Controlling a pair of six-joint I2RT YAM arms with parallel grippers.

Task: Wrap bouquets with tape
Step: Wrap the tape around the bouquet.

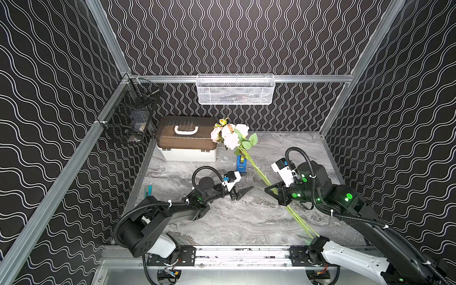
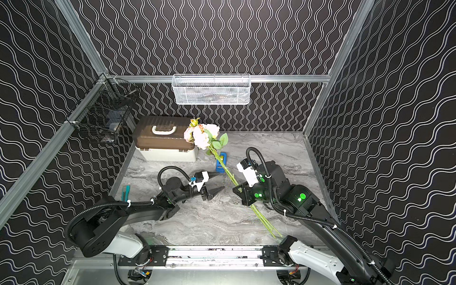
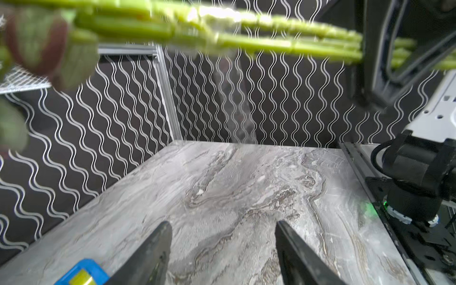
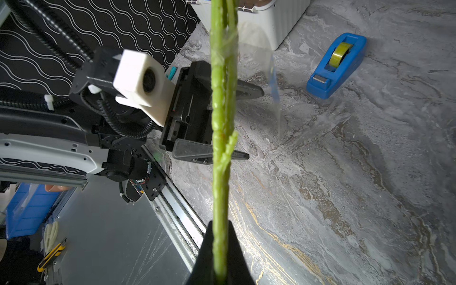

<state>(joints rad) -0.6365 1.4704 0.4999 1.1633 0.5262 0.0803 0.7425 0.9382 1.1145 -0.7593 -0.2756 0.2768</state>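
The bouquet [image 1: 230, 134] of pale pink and cream flowers is held up at a slant over the marble table, its long green stems [image 4: 220, 103] running down to the front. My right gripper [image 1: 270, 188] is shut on the stems partway along, seen close in the right wrist view [image 4: 219, 225]. A strip of clear tape [image 4: 274, 86] hangs loose from the stems, where tape is wound around them. My left gripper [image 1: 246, 182] stands open just left of the stems, nothing between its fingers [image 3: 165, 234]. The blue tape dispenser [image 1: 240, 164] with its yellowish roll sits on the table behind, under the stems.
A brown-lidded white toolbox [image 1: 186, 138] stands at the back left of the table. A white mesh basket [image 1: 235, 88] hangs on the back wall and a black wire basket [image 1: 130, 116] on the left rail. A teal utility knife [image 1: 148, 191] lies by the left edge.
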